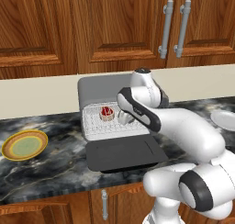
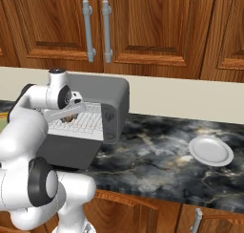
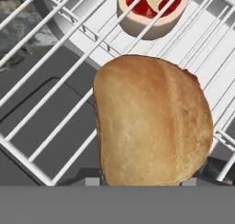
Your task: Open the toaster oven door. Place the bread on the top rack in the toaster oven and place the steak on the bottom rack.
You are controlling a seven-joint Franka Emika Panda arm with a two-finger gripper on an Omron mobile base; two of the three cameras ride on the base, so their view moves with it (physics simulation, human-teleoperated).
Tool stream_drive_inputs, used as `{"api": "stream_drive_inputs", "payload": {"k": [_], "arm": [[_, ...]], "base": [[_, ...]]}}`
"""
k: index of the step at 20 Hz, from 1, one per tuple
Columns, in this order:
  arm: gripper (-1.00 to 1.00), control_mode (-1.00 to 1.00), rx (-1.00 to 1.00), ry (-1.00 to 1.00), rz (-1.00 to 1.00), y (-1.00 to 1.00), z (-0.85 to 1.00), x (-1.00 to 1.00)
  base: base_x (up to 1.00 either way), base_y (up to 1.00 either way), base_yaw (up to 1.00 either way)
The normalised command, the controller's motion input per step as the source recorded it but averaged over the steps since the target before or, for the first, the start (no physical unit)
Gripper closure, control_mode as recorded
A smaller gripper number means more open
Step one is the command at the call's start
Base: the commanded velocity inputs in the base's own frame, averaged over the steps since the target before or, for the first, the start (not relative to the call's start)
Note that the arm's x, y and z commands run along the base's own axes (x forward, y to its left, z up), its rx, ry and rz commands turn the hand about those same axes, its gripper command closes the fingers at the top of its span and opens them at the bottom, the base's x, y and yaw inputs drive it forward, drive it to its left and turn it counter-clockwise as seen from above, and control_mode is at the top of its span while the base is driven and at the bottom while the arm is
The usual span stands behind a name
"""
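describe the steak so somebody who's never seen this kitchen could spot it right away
Find the grey toaster oven on the dark marble counter, its door folded down flat. The steak lies on the lower wire rack inside: a small red slab with a pale rim, unlike the tan bread beside it.

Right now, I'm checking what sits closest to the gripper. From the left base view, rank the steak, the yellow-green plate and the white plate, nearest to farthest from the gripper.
1. The steak: on the oven rack, just left of the gripper.
2. The white plate: on the counter, far right.
3. The yellow-green plate: on the counter, far left, slightly farther.
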Motion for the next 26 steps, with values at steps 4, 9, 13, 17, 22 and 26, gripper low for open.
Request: {"api": "stream_drive_inputs", "payload": {"k": [4, 9, 13, 17, 22, 26], "arm": [[1.0, -1.0, 0.01, 0.05, 0.07, 0.05, -0.16, -0.08], [-1.0, -1.0, 0.02, 0.09, 0.08, 0.05, -0.05, -0.24], [-1.0, -1.0, 0.04, 0.0, 0.01, 0.11, 0.22, -0.15], [-1.0, -1.0, 0.0, 0.0, 0.0, 0.12, 0.2, -0.16], [-1.0, -1.0, 0.0, 0.0, -0.01, 0.01, 0.14, -0.39], [-1.0, -1.0, 0.0, 0.0, -0.13, 0.07, 0.03, -0.61]], "base": [[0.0, 0.0, 0.0], [0.0, 0.0, 0.0], [0.0, 0.0, 0.0], [0.0, 0.0, 0.0], [0.0, 0.0, 0.0], [0.0, 0.0, 0.0]]}}
